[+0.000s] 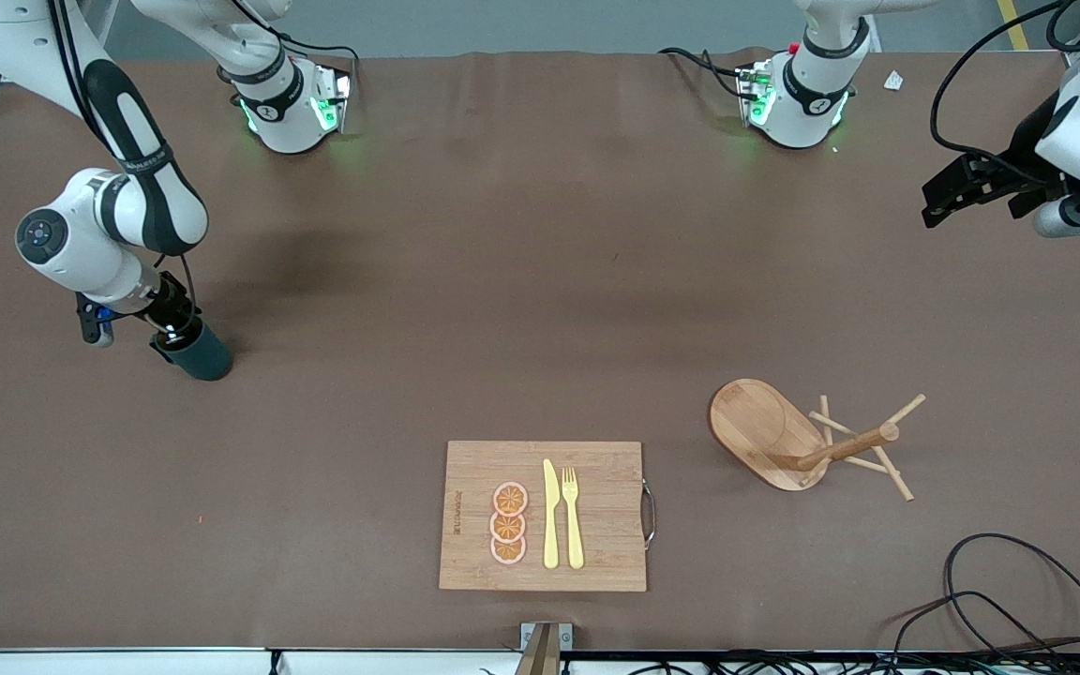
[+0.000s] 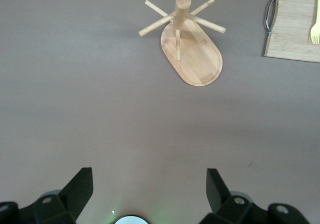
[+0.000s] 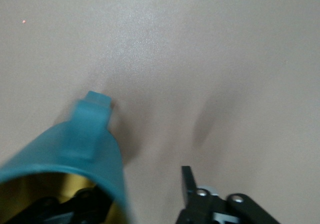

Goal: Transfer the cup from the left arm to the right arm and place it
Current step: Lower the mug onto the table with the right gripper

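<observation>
- Right gripper (image 1: pixel 186 339): jaws parting around the rim wall of the teal mug (image 1: pixel 202 355), one finger inside, one outside; mug on the bench (image 1: pixel 521 262) at the right arm's end.
- Left gripper (image 1: pixel 936 201): jaws spread, empty, waiting over the left arm's end; wooden peg rack (image 2: pixel 187 47) below it.
- Step, as judged: handover done, placing in hand.
- Next move calls for: drawing the parted jaws clear of the mug.

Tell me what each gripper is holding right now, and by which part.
The right gripper has let go of the cup's rim, one finger inside its mouth. The left gripper is open and holds nothing.
</observation>
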You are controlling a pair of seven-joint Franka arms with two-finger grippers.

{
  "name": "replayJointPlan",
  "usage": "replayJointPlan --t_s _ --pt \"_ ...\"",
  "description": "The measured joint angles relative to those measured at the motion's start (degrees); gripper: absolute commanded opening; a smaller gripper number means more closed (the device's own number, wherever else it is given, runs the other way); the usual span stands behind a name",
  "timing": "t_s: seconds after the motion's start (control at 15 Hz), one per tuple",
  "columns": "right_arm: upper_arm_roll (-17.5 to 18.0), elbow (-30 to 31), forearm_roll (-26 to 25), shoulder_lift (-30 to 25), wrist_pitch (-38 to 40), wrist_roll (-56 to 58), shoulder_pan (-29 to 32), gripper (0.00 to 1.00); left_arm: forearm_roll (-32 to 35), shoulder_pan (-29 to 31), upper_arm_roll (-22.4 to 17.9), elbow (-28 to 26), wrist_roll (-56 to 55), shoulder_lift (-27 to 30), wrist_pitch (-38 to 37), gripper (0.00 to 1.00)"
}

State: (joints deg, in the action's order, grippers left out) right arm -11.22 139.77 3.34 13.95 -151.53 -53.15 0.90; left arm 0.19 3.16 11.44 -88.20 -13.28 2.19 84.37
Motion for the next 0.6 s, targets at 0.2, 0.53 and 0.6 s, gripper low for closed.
replayJointPlan --t_s 0.2,0.53,0.6 --pt "0.0 -3.0 0.0 -0.8 5.6 0.8 0.0 1.00 0.0 0.0 0.0 0.0 0.1 0.0 0.0 1.00" --pt "0.2 -14.8 0.0 -3.5 27.0 2.9 0.0 1.00 0.0 0.0 0.0 0.0 0.1 0.0 0.0 1.00" --pt "0.4 -17.9 0.0 -4.0 31.8 3.7 -0.1 1.00 0.0 0.0 0.0 0.0 0.1 0.0 0.0 1.00"
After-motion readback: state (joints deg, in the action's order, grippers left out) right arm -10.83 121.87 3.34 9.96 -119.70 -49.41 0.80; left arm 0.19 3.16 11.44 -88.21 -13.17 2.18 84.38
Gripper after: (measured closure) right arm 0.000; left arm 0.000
